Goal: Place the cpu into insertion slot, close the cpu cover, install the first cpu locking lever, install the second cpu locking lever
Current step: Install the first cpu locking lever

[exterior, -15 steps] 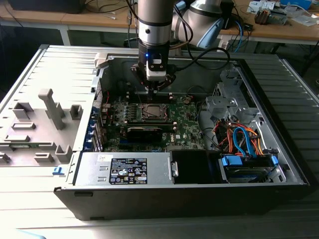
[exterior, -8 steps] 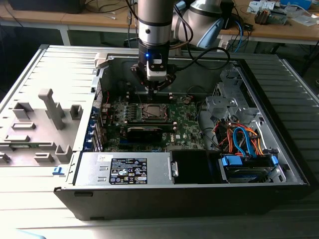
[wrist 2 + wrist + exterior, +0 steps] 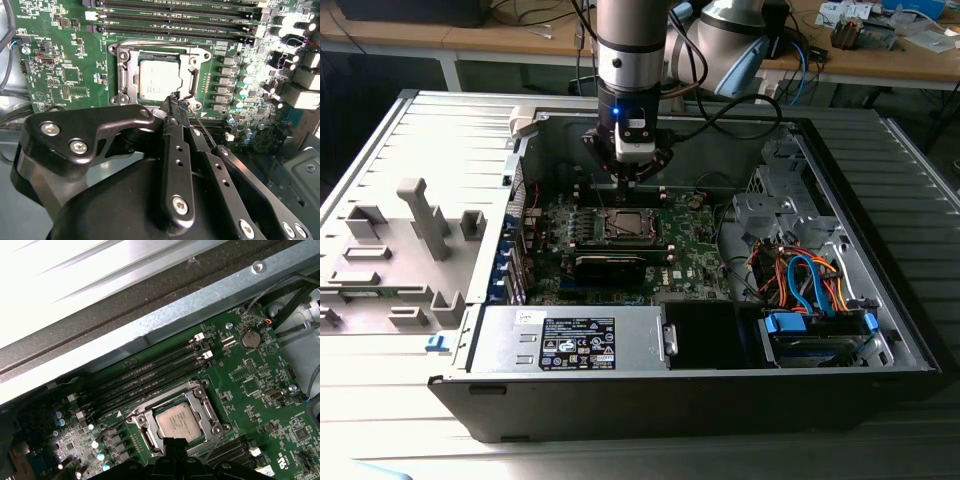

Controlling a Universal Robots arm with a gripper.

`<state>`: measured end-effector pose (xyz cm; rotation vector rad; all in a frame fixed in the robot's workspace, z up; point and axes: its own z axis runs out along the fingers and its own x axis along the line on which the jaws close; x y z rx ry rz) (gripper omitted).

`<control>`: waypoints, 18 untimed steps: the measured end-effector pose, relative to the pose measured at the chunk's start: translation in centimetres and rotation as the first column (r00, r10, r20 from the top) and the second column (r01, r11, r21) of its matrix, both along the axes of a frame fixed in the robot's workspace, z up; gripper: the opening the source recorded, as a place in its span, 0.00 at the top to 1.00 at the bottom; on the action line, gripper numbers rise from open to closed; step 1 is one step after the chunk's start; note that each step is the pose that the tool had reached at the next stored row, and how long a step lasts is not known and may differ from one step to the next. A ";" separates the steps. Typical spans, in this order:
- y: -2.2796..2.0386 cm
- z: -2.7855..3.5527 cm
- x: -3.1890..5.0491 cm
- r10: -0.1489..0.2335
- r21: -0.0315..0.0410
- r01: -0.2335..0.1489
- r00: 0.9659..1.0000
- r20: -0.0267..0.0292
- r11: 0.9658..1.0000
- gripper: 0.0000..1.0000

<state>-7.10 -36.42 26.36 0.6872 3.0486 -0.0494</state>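
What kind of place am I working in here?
Likely an electronics lab or workshop: an opened computer case lies on a metal table, wooden benches with cables stand behind, and the gripper sits at the cpu.

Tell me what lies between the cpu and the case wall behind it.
In the first wrist view, black memory slots run across the green circuit board between the silver-grey square cpu and the grey metal case wall.

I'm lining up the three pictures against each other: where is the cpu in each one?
Exterior view: the cpu sits mid-board, just below the gripper.
Second wrist view: the cpu lies inside the silver frame, just beyond the fingertips.
First wrist view: the cpu is low, above the fingertips.
Shared landmark: the long memory slots beside it.
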 end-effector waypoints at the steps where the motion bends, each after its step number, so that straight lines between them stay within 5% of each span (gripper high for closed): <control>1: 0.00 0.00 0.00 0.001 0.000 -0.001 1.000 0.000 1.000 0.89; 18: 0.00 0.00 0.00 0.030 0.000 -0.030 1.000 0.000 1.000 0.89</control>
